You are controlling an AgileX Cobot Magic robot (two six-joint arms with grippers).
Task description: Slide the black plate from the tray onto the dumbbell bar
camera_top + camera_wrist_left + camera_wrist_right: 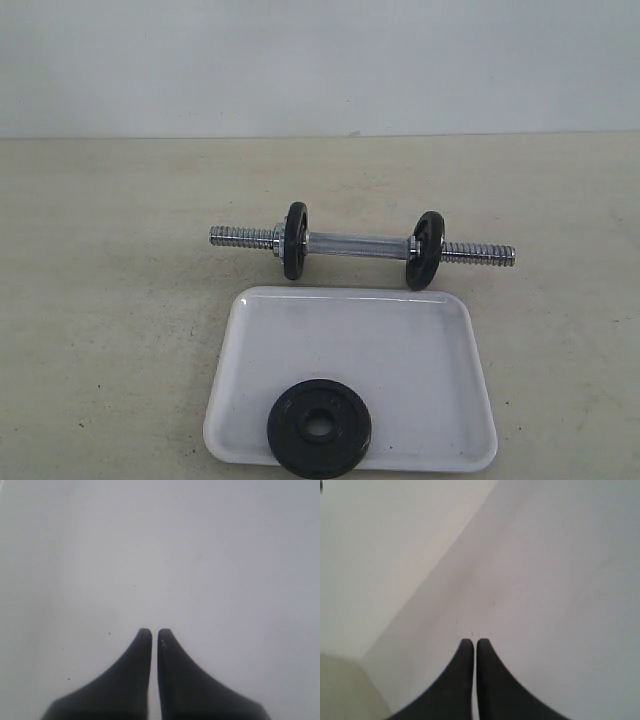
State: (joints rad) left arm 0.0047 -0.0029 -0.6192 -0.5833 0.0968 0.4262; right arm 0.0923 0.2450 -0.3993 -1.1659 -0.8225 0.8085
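Black and flat, the black plate [319, 428] lies at the near rim of the white tray [400, 350], the dumbbell bar [355, 245] just beyond, all seen only in the exterior view, whereas only the wrist views show the left gripper [151, 632] and the right gripper [474, 642], each with fingers closed together.

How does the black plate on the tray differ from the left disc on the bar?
The black plate lies flat on the tray, hole empty; the left disc stands on edge with the bar through it. The black plate is loose; the left disc is mounted. Both are round and black.
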